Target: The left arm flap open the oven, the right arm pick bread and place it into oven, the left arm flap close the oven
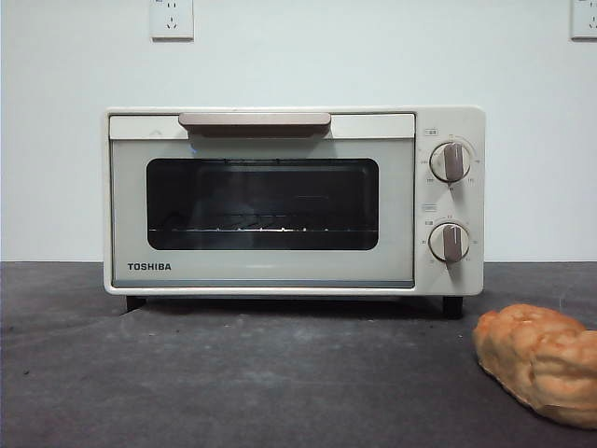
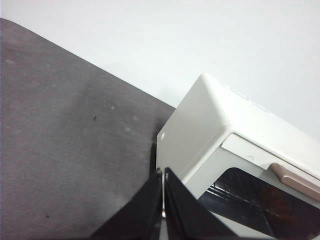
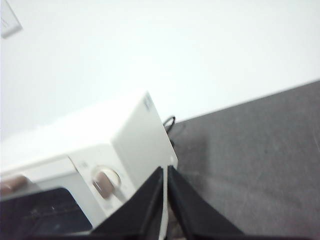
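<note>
Low on the oven (image 1: 280, 201) door, black lettering reads TOSHIBA.

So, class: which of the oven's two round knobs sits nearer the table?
The lower knob, directly under the upper knob on the oven's control panel.

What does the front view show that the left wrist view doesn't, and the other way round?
Only the front view shows the bread lying on the table right of the oven, plus both knobs and the TOSHIBA label. Only the left wrist view shows the left gripper, jaws shut, hanging near the oven's side wall. Both show the oven door closed, its handle and the wire rack behind the glass.
</note>
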Controlling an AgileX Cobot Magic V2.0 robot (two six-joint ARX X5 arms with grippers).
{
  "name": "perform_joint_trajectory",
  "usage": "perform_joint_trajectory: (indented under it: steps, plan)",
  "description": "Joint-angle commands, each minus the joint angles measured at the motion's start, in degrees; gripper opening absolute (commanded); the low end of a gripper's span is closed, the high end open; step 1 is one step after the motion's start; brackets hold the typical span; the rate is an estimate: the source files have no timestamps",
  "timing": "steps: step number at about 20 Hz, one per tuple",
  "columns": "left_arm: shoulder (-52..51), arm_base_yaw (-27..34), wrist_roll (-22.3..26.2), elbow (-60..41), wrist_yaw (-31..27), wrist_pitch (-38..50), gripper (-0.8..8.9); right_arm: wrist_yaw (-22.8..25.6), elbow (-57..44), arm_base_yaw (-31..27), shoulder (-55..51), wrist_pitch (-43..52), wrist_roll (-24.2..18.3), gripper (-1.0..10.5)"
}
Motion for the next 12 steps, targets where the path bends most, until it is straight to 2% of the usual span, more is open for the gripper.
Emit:
perform_joint_trajectory:
  steps: [1,6,12]
  plan:
    - [3.2,0.1,4.4,5.1,1.9,-2.6,0.12,0.0,4.9,0.0,2.6,-2.3,-3.3,0.1]
    - [10.8,0.1,12.2,13.9,7.5,-9.5,0.12,-2.4,14.5,0.0,9.8,-10.6,-9.1,0.1]
    - [20.4,0.0,20.5,23.0,15.0,-18.5,0.11,-8.1,26.9,0.0,21.3,-24.1,-15.9,0.1]
